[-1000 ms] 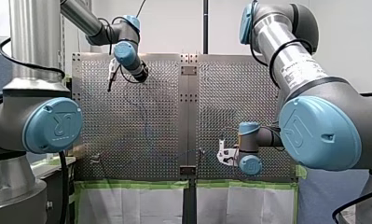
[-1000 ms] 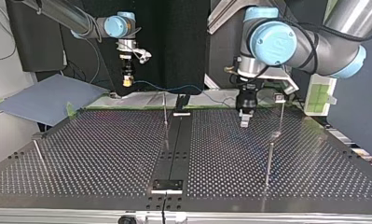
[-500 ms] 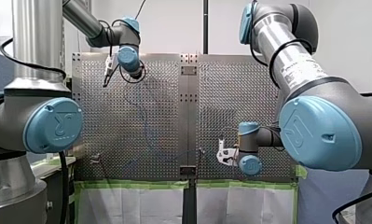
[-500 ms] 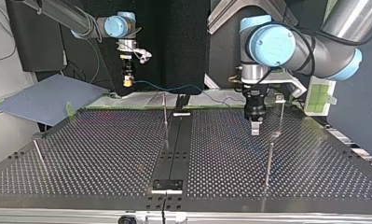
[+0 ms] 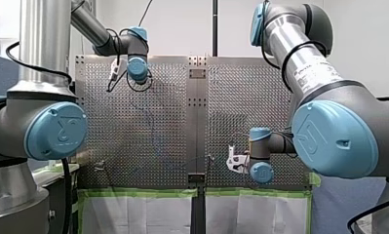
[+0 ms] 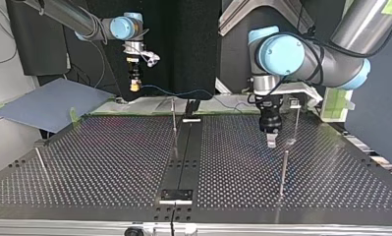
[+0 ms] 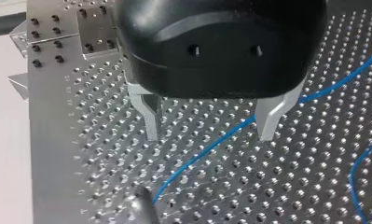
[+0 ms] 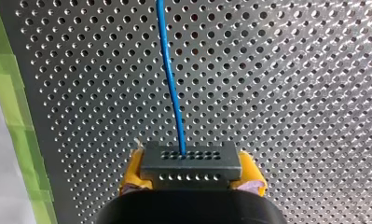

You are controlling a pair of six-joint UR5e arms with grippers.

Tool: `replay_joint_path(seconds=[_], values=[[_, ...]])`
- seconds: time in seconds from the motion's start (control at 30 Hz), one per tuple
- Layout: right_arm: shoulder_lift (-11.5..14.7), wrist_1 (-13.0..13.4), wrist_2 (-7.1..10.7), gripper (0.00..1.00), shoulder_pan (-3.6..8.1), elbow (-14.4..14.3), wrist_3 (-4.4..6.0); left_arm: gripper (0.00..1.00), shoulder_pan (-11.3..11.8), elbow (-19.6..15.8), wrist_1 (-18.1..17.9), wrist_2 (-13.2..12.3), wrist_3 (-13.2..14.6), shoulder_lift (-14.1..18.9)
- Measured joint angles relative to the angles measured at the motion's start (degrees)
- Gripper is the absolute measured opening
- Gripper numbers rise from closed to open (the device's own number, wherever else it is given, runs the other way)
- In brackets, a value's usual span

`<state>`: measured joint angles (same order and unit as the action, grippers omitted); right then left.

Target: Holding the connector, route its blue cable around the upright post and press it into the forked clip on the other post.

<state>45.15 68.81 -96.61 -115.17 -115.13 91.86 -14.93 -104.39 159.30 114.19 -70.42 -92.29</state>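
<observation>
My right gripper (image 8: 191, 178) is clamped with its two yellow pads (image 8: 130, 175) on the one dark grey rectangular connector (image 8: 191, 161), whose face carries rows of small holes. A single thin blue cable (image 8: 172, 84) leaves the middle of that face and runs ahead of the gripper over the silver perforated metal table (image 6: 110, 162). In the top view this gripper hangs at the far left edge of the table, and the cable trails from it toward the view's right along the far edge. My left gripper (image 7: 209, 128) holds nothing. Its two metal fingers (image 7: 148, 119) stand well apart above the table, and one stretch of the cable passes on the surface under the gap between them, with a second stretch lying off to one side. The top view shows four thin metal posts (image 6: 174, 123): one leaning near the left edge, one beside the dark centre strip (image 6: 183, 152), and two at the right. The farther of those two bears a small blocky head (image 6: 295, 103), though its shape is too small to make out. My left gripper is just beside that post. One blue-grey flat sheet (image 6: 51, 103) lies past the table's far left corner.
</observation>
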Motion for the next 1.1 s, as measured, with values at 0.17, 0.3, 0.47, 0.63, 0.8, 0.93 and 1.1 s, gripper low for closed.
replay_joint_path(seconds=[0.17,0.3,0.47,0.63,0.8,0.93,1.1], values=[[0.00,0.09,0.01,0.00,-0.01,-0.03,0.00,1.00,-0.15,0.00,-2.28,-1.40,2.30,-0.34],[0.00,0.08,0.01,0.00,0.00,-0.04,0.00,1.00,-0.42,0.00,-4.21,-1.67,4.23,-1.75],[0.00,-0.02,0.01,0.00,0.00,-0.03,0.00,1.00,-0.01,0.02,-6.72,-1.16,6.70,-3.35],[0.00,-0.14,0.01,0.00,-0.01,-0.02,0.00,1.00,0.62,0.06,-9.20,-1.10,8.03,-3.60],[0.00,-0.13,0.10,0.00,-0.04,-0.02,0.00,1.00,1.04,0.09,-11.66,-1.87,8.18,-3.62],[0.00,-0.16,0.18,0.00,-0.05,0.00,0.00,1.00,1.13,0.08,-13.40,-2.92,8.17,-4.15],[0.00,-0.19,0.21,0.00,-0.05,-0.03,0.00,1.00,1.23,0.11,-15.72,-3.26,8.38,-5.22]])
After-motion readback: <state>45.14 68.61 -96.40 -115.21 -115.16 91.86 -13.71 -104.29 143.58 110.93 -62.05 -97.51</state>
